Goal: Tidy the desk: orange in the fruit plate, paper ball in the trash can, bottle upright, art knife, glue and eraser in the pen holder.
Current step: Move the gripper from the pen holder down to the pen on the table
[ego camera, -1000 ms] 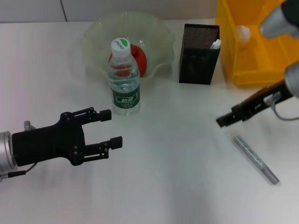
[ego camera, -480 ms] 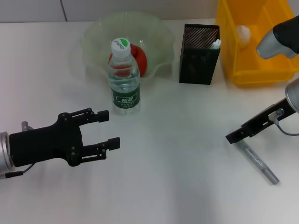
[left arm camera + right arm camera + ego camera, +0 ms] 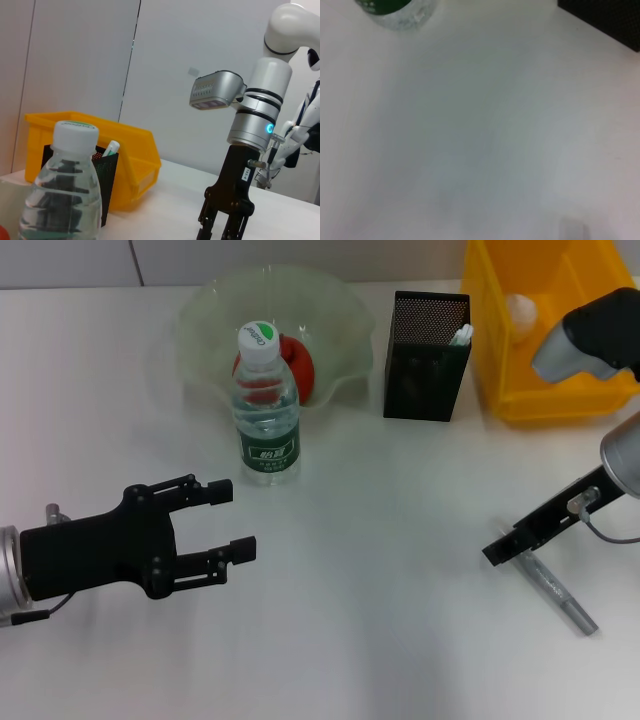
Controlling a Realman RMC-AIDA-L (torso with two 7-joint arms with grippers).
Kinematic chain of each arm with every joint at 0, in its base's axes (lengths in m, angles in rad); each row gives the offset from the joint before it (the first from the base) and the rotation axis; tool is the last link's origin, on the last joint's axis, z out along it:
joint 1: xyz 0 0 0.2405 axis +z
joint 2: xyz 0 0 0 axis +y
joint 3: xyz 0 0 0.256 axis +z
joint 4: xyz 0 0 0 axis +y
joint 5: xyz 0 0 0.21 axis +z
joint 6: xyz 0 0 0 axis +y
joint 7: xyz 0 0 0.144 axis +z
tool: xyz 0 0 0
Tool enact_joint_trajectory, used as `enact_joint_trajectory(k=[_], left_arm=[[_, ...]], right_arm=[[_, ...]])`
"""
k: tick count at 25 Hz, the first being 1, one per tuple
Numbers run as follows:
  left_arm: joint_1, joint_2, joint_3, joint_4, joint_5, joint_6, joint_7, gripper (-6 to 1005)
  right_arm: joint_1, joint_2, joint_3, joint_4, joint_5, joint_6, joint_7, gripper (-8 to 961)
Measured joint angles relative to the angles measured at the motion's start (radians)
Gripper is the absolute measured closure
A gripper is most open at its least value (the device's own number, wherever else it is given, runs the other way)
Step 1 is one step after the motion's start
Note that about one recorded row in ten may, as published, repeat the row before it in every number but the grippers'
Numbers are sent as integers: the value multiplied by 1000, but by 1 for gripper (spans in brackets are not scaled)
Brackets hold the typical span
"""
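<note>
Right gripper down at the far end of the slim grey metal art knife on the white counter, poised to pinch it; jaw gap impossible to tell. Left gripper hovering idle, jaws wide. Destination waiting well apart (tall black mesh pen holder).

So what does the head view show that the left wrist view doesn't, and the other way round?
Only the head view shows the left gripper, fingers open, the grey art knife on the desk, the fruit plate holding the orange, and the paper ball. Only the left wrist view shows the upper part of the wall behind. Both share the upright bottle, the pen holder, the trash can and the right gripper at the knife's end.
</note>
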Motion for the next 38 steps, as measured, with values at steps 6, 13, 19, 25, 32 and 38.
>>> enact_joint_trajectory(k=[6, 13, 19, 25, 32, 38], left_arm=[[2, -2, 1, -4, 0, 1, 0, 233], [14, -3, -2, 0, 0, 8, -11, 233], [16, -5, -7, 1, 0, 10, -11, 233], [16, -5, -8, 1, 0, 20, -12, 233], [18, -4, -8, 2, 0, 26, -12, 233], [18, -3, -8, 2, 0, 32, -18, 233]], right_arm=[[6, 0, -26, 4, -1, 6, 3, 337], [-4, 4, -49, -27, -24, 7, 12, 573], [-9, 3, -51, -37, -24, 1, 7, 684], [-35, 2, -41, -95, -21, -9, 3, 804], [-56, 1, 83, -195, 35, -85, -53, 916], [-28, -1, 60, -201, -20, -174, -58, 941]])
